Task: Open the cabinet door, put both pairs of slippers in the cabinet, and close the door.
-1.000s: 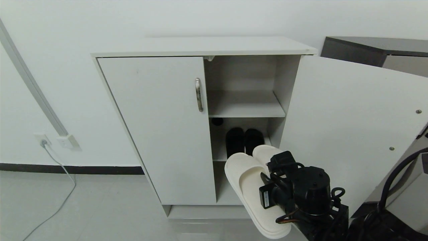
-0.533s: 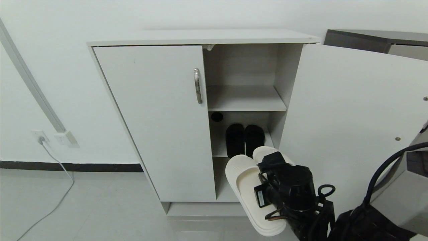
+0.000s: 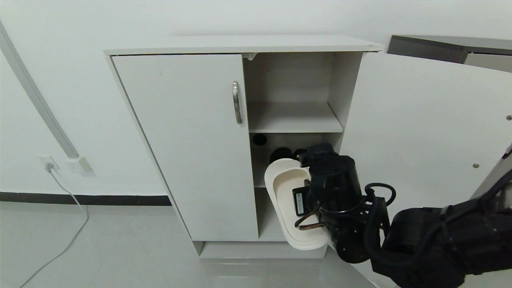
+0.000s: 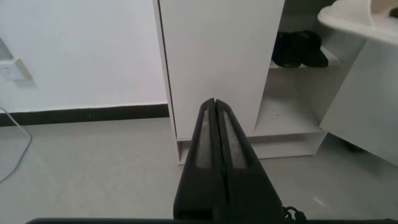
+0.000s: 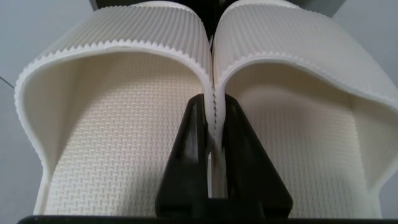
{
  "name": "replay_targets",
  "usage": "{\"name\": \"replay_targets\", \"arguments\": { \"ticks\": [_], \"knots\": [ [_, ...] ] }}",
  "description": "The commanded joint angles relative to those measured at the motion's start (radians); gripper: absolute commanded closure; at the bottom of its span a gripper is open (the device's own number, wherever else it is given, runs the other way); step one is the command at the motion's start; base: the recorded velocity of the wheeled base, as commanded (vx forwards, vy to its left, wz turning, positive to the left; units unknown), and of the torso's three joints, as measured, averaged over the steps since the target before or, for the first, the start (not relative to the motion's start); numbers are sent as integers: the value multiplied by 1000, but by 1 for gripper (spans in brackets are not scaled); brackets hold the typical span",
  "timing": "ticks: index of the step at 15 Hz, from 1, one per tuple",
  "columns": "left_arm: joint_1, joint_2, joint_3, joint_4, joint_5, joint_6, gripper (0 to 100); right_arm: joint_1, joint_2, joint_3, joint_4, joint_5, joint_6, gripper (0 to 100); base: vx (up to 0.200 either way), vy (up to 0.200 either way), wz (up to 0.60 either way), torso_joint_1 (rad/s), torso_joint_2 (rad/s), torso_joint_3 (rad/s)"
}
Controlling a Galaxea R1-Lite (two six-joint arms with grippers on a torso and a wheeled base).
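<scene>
The white cabinet (image 3: 180, 140) has its right door (image 3: 424, 148) swung open and its left door shut. A black pair of slippers (image 4: 300, 50) lies on the middle shelf, mostly hidden behind my right arm in the head view. My right gripper (image 5: 214, 134) is shut on the white pair of slippers (image 3: 286, 200), pinching the two inner edges (image 5: 211, 81) together. The pair is held tilted at the cabinet's open side, toes near the middle shelf. My left gripper (image 4: 214, 124) is shut on nothing, low in front of the cabinet, above the floor.
A metal handle (image 3: 237, 102) is on the shut left door. The top shelf (image 3: 294, 118) is bare. A wall socket with a cable (image 3: 50, 168) is at the left. A grey unit (image 3: 448, 50) stands behind the open door.
My right arm has pushed forward and up, raising the white slippers in front of the opening, now covering the black pair. The head camera shifted slightly early on.
</scene>
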Motion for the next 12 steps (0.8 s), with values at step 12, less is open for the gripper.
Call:
{"name": "replay_targets", "arguments": {
  "ticks": [12],
  "knots": [
    [0,1,0,0,0,2,100,-14,-5,-224,126,-83,18,100,0,0,0,0,0,0]
  ]
}}
